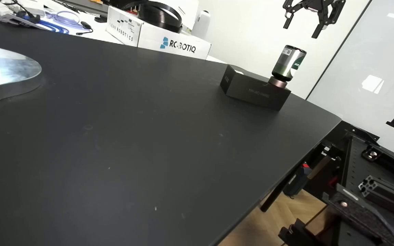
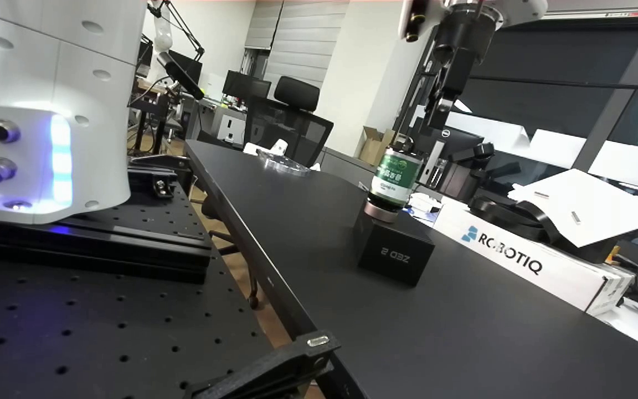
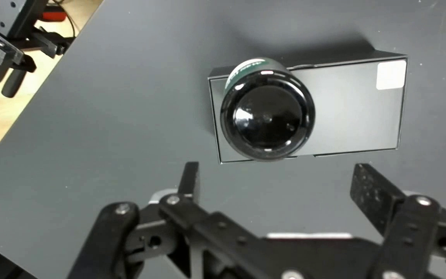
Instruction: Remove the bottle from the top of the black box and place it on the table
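Note:
The bottle stands upside down on one end of the black box, its reddish-brown cap underneath. It shows in both exterior views [image 1: 288, 63] [image 2: 394, 177], and the wrist view looks down on its dark base [image 3: 268, 120]. The black box [image 1: 255, 90] [image 2: 396, 252] [image 3: 354, 112] lies flat on the black table [image 1: 132, 136] [image 2: 463, 332] [image 3: 110, 116]. My gripper [image 1: 301, 29] [image 3: 277, 170] is open and empty, above the bottle and apart from it. In an exterior view [image 2: 438, 119] the gripper is seen nearly side-on.
The table's edge [image 1: 279, 179] runs near the black box. A white Robotiq box [image 1: 173, 44] [image 2: 518, 260] stands beyond the table with black items on it. A shiny metal piece [image 1: 5, 71] [image 2: 283, 163] lies at the table's far end from the box. The robot base [image 2: 47, 111] stands beside the table.

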{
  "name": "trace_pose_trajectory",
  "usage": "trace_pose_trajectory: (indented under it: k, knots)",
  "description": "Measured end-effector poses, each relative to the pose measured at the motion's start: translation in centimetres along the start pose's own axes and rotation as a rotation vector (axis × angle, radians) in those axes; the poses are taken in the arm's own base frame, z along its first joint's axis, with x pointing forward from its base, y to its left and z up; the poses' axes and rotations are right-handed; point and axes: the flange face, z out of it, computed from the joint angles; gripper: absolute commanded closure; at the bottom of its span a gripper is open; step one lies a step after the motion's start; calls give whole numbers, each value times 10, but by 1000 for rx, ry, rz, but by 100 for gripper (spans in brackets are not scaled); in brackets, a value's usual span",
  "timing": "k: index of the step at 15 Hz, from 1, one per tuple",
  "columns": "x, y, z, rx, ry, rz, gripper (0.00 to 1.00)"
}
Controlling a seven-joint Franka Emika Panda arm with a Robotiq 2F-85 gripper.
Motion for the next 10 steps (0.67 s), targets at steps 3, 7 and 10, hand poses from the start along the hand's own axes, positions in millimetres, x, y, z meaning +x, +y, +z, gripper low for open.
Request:
trace_pose_trajectory:
  k: [3, 7, 10]
  knots:
    - [-6, 5, 13, -45, -47, -6, 0]
    - [-12, 13, 23, -76, -78, -8, 0]
    - [-15, 14, 28, -75, -79, -12, 0]
